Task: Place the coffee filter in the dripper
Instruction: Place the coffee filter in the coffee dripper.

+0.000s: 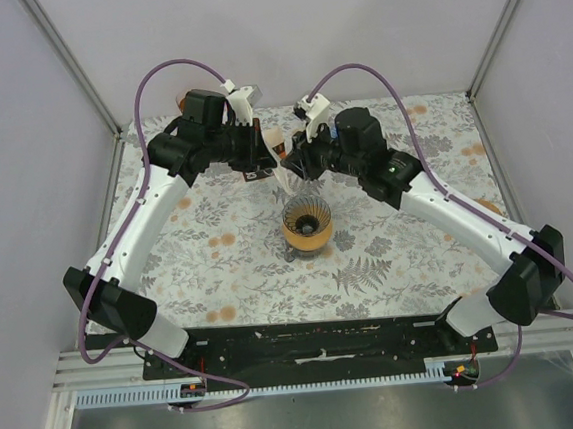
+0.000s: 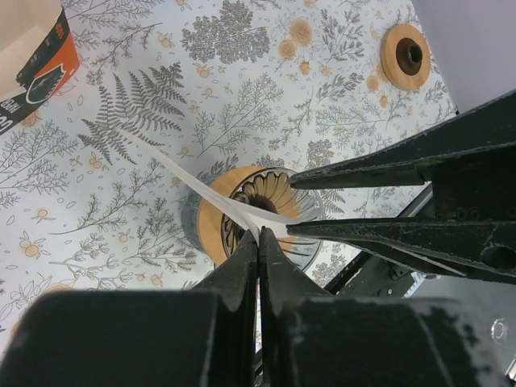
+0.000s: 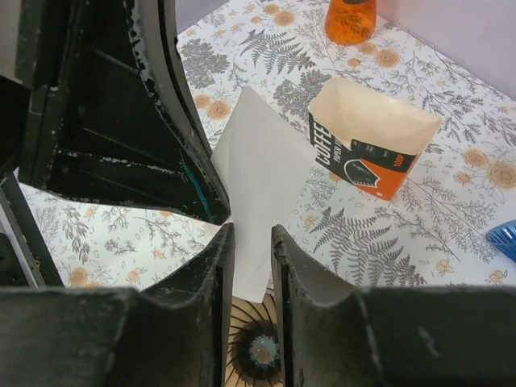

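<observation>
The left end effector (image 2: 258,235) clenches the flat coffee filter (image 3: 258,169) aloft near the dripper (image 1: 308,225) while the right end effector (image 3: 251,235) straddles its edge, jaws parted; next it likely needs spreading open, then lowering.

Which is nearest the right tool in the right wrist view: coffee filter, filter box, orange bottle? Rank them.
1. coffee filter: between the fingers of the right tool.
2. filter box: right, beyond.
3. orange bottle: top edge.

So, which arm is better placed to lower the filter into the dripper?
Left, probably. The left pincer is shut on the coffee filter, holding it over the dripper. The right pincer stands open around the filter's edge, clamping nothing.
</observation>
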### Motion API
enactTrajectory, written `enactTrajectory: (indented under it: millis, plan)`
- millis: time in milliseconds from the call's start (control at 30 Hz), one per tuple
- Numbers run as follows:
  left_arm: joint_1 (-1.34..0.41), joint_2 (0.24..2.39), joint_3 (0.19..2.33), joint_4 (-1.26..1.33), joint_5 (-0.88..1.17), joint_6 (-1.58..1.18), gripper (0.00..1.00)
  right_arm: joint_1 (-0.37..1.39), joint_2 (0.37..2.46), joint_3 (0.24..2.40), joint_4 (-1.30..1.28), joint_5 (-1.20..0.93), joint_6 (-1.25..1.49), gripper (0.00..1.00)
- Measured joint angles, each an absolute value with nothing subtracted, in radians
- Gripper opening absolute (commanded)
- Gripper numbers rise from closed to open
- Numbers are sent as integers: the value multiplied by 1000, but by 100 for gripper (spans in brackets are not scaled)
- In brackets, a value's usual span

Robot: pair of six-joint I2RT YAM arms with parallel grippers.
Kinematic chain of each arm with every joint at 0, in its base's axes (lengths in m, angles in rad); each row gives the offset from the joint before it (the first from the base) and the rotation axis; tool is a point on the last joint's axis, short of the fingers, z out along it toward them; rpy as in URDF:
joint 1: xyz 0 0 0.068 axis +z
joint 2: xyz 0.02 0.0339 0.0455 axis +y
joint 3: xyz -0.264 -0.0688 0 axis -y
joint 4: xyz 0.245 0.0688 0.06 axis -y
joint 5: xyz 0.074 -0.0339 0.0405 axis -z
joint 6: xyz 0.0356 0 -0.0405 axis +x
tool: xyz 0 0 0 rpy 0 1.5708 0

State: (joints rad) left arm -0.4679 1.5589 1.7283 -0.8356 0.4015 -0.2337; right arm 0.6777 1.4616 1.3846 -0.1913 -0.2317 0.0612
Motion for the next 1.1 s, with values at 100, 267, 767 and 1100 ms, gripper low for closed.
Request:
enactTrajectory:
  millis: [100, 267, 767, 1100]
  plan:
    - [-468, 1559, 1728, -836, 402, -234, 2, 684, 1475, 1391, -187, -222, 64, 31]
    - [-467, 1559, 1728, -836, 402, -234, 2, 710, 1494, 1392, -189, -147, 63, 30]
    - [-466, 1562, 1727, -838, 397, -208, 2, 716, 1573, 1450, -189, 12, 59, 0]
    - [-466, 1562, 1718, -835, 304, -113, 2, 701, 1497, 1389, -165, 148, 34, 0]
